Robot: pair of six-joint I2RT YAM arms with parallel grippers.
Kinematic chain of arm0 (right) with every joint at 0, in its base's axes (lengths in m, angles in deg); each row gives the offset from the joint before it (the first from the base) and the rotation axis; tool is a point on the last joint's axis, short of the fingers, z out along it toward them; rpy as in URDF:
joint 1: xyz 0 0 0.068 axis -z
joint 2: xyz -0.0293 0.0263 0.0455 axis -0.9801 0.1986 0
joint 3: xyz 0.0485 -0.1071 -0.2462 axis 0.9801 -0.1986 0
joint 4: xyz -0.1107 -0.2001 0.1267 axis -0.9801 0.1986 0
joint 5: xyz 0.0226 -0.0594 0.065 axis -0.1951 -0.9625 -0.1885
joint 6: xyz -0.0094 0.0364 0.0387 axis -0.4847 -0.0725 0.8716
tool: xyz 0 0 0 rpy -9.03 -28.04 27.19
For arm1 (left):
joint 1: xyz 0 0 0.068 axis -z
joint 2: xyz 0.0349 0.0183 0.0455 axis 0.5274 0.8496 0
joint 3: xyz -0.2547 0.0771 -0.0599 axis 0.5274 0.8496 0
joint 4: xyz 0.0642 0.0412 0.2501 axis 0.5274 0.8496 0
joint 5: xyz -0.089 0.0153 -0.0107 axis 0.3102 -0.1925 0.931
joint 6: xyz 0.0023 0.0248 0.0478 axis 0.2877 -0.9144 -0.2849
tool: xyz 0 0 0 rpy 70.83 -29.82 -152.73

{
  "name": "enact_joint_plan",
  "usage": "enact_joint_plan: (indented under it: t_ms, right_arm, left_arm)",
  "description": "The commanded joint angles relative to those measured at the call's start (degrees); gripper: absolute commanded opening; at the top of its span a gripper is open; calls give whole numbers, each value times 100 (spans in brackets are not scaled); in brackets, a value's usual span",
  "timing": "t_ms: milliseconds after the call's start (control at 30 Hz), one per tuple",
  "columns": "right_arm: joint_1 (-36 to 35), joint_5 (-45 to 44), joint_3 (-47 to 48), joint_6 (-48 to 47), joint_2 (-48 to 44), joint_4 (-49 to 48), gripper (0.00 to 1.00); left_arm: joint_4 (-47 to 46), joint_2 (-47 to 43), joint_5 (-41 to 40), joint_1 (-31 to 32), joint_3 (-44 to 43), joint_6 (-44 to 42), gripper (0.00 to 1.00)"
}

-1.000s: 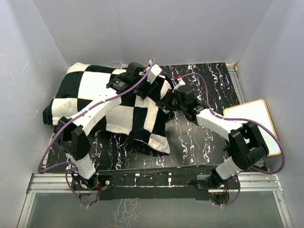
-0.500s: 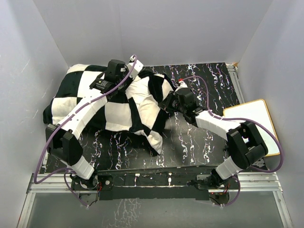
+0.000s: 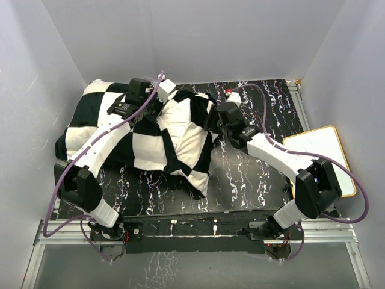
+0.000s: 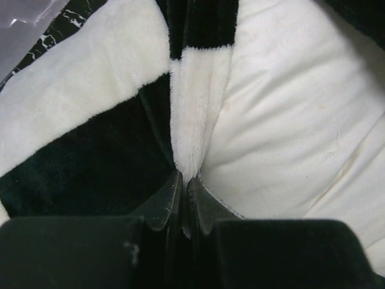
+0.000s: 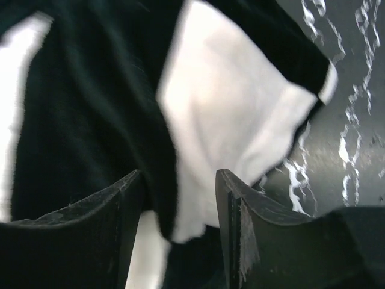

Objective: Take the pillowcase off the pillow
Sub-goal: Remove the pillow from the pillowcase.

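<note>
1. The left end effector (image 4: 183,195) is clenched on the pillowcase (image 3: 99,123). In its wrist view the two dark fingers (image 4: 162,201) meet on a raised fold, where a white plush strip runs between a black square and plain cloth.
2. Just right of that pinched fold the pillow (image 4: 295,114) shows as smooth off-white fabric, bare and touching the cover's edge.
3. The right end effector (image 5: 179,205) is released. Its fingers stand apart, and a black-and-white flap of the pillowcase lies loosely in the gap without being squeezed.
4. Past that flap, the right wrist view shows the black worktop (image 5: 355,120) with its white veining.
5. From above, the left end effector sits on the upper middle of the bundle. The right one is at the bundle's right edge, near the left one but not touching it.
6. The pillowcase covers most of the pillow. Checkered squares wrap the left and near parts, and an off-white patch lies bared in the middle, between the two end effectors.
7. The bundle lies on the left half of the worktop, with its left end close to the left wall (image 3: 30,120). A pointed corner of the cover reaches toward the near edge.
8. A white board (image 3: 319,150) with a pale rim lies at the right edge of the worktop, well apart from the pillow.
</note>
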Motion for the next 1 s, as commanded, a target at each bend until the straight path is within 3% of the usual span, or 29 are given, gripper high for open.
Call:
enact_joint_plan:
  t_ms: [0, 133, 267, 467, 733, 967]
  right_arm:
    - [-487, -1019, 1114, -380, -95, 300, 58]
    - [-854, -1143, 1753, -468, 255, 373, 69]
    - [-1112, -1232, 2267, -620, 813, 703, 74]
    - [-1117, -1747, 1492, -711, 905, 789, 73]
    - [-640, -1928, 414, -546, 399, 757, 57]
    - [-254, -1784, 155, -478, 473, 696, 46]
  left_arm:
    - [1095, -33, 554, -73, 162, 389, 0]
    - [1031, -54, 622, -82, 217, 469, 0]
    - [1011, -39, 611, -82, 196, 552, 0]
    - [990, -70, 538, -104, 191, 541, 0]
    - [992, -97, 506, -116, 255, 465, 0]
    - [967, -141, 473, -117, 407, 380, 0]
